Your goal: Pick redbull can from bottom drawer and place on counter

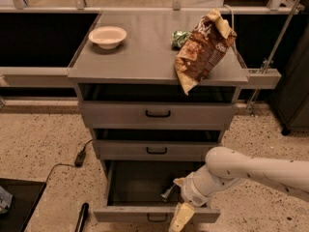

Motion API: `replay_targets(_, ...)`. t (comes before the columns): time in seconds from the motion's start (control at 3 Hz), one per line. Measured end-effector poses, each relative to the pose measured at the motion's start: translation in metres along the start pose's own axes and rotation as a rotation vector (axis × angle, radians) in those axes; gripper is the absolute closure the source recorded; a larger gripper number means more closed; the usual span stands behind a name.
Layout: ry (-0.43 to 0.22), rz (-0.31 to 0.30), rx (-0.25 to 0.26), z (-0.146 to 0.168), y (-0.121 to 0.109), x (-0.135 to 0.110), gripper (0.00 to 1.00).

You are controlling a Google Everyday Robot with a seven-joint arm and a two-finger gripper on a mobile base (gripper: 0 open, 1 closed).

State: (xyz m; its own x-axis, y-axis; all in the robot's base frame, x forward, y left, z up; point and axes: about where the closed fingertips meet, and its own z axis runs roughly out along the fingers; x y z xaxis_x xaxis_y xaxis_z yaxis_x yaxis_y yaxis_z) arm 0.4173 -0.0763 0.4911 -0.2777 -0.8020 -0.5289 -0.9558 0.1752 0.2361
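The redbull can (168, 193) lies on its side in the bottom drawer (137, 187), near the front right part. The drawer is pulled out and open. My gripper (182, 205) is right beside the can, on its right side, low over the front edge of the drawer. It looks very close to the can, but I cannot tell if it touches it. My gripper is open, and it has hold of nothing. My white arm (251, 170) comes in from the right.

Above the open drawer are two flatter drawers, the middle drawer (157, 150) and the top drawer (157, 114). Both are pushed in.

On the counter (145, 57) sits a white bowl (107, 36) at the back left. A brown chip bag (203, 50) hangs over the front right edge. A small green wrapper (180, 37) lies just behind the bag.
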Motion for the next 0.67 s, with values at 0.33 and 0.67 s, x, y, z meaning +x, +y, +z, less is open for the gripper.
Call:
replay_targets(0.33, 0.121, -0.020, 0.080, -0.001, -0.004, 0.013, 0.00)
replay_targets(0.67, 0.318, -0.039, 0.182, 0.004, -0.009, 0.067, 0.00)
